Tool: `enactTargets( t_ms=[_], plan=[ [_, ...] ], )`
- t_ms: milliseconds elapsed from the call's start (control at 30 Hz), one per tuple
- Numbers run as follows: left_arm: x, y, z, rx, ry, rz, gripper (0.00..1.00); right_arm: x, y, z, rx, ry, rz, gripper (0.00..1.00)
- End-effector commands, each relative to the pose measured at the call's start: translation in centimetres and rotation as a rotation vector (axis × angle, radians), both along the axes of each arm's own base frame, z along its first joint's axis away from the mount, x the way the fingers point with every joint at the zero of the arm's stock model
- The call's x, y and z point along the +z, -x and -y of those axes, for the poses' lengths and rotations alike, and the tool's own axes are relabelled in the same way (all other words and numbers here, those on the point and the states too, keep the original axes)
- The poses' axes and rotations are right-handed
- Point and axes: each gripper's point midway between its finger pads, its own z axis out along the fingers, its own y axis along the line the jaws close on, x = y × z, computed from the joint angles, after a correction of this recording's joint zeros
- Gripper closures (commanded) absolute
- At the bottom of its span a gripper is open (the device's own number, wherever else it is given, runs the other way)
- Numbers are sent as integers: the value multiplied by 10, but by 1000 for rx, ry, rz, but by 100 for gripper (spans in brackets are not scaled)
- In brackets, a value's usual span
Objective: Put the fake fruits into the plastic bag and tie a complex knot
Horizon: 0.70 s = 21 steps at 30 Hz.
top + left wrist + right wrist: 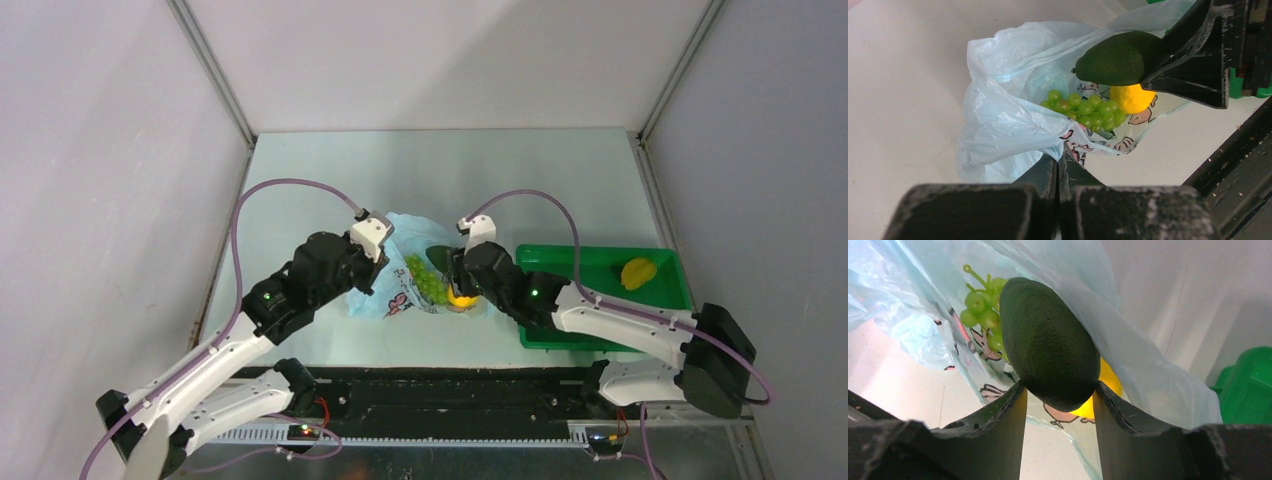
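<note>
The light-blue plastic bag (395, 292) lies on the table between the arms, its mouth held up. Inside it are the light-green grapes (1088, 110) and a yellow fruit (1130, 97). My left gripper (1064, 156) is shut on the bag's near edge by the printed mark. My right gripper (1058, 390) is shut on a dark green avocado-like fruit (1048, 345) and holds it at the bag's mouth, just above the grapes (980, 310) and yellow fruit (1108, 385). In the top view the avocado-like fruit (440, 258) sits over the bag's right side.
A rigid green tray (600, 300) stands right of the bag and holds another yellow fruit (637, 272). Its corner shows in the right wrist view (1248, 385). White walls enclose the table on three sides.
</note>
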Motion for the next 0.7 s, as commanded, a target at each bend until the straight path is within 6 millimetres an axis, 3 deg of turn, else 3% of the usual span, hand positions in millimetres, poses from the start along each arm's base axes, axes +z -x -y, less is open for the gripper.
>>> enactTargets(
  t_ms=[0,100,333,500,667],
  plan=[
    [6,-4,2,9,24,17,100,26,-13,-16,-46,14,81,67],
    [6,-4,2,6,25,17,100,33,-17,-26,-47,45,101,67],
    [6,-3,3,2,28,15,100,15,-31,-44,-58,95,78,64],
    [7,-3,2,6,28,17,100,-9,-47,-37,-125,113,23,63],
    [7,-3,1,8,28,19,100,-14,-49,-39,-111,106,3,60]
  ],
)
